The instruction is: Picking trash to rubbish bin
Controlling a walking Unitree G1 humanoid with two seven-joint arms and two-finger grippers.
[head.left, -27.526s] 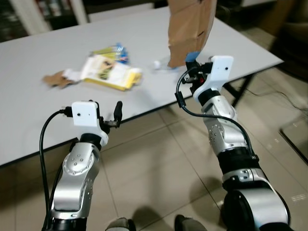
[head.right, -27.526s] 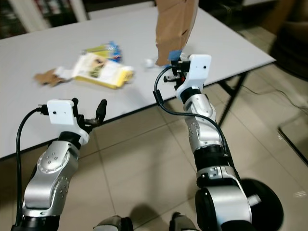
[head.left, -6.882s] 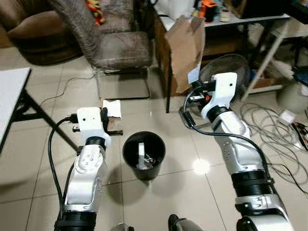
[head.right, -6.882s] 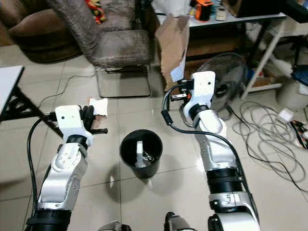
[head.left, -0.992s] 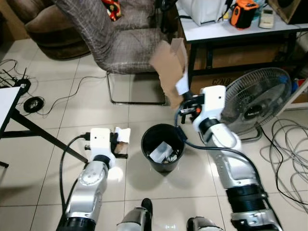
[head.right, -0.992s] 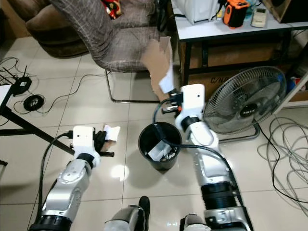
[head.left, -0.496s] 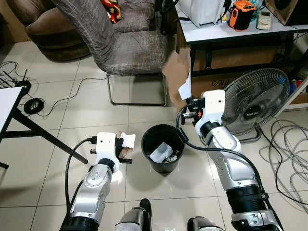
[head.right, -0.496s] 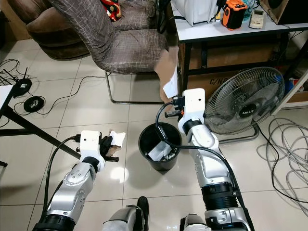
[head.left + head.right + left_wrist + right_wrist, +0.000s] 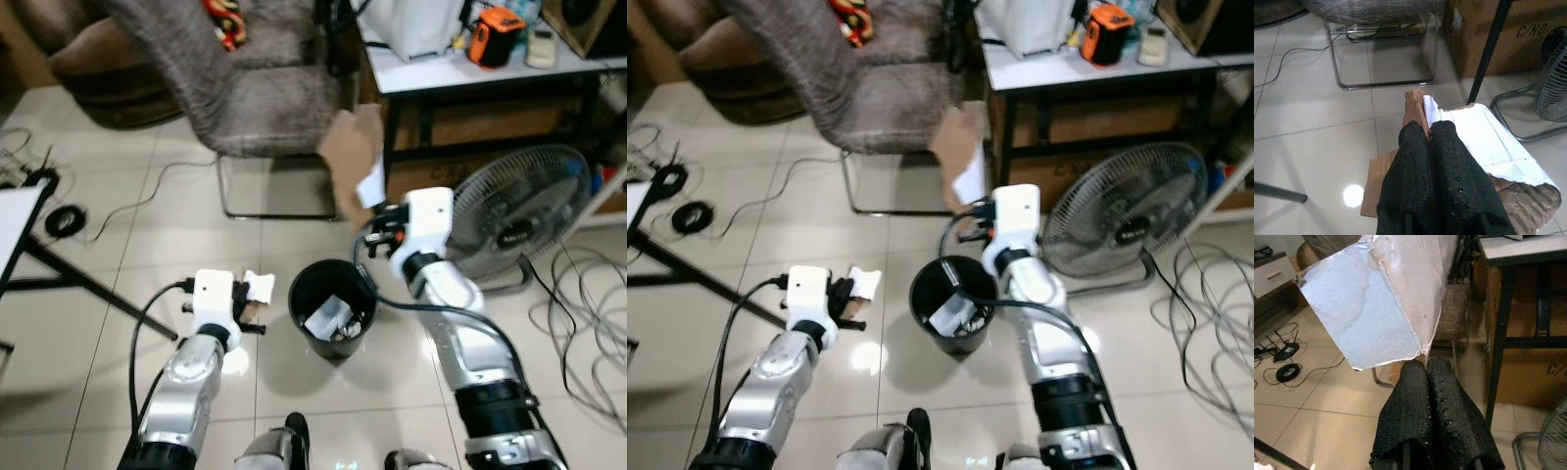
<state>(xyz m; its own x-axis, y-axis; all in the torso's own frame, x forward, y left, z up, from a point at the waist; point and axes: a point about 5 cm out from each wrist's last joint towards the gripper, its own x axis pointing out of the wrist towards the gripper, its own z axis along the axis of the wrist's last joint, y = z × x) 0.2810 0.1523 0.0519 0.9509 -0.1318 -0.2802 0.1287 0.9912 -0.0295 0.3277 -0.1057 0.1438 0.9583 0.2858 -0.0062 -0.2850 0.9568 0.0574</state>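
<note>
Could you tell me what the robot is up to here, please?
The robot is standing over a black rubbish bin on the tiled floor, with trash in both grippers. Its right gripper is shut on a piece of brown cardboard, held upright above the bin's far rim. Its left gripper is shut on a scrap of torn cardboard and white paper, held beside the bin. Some white trash already lies in the bin; neither held piece has been dropped yet.
</note>
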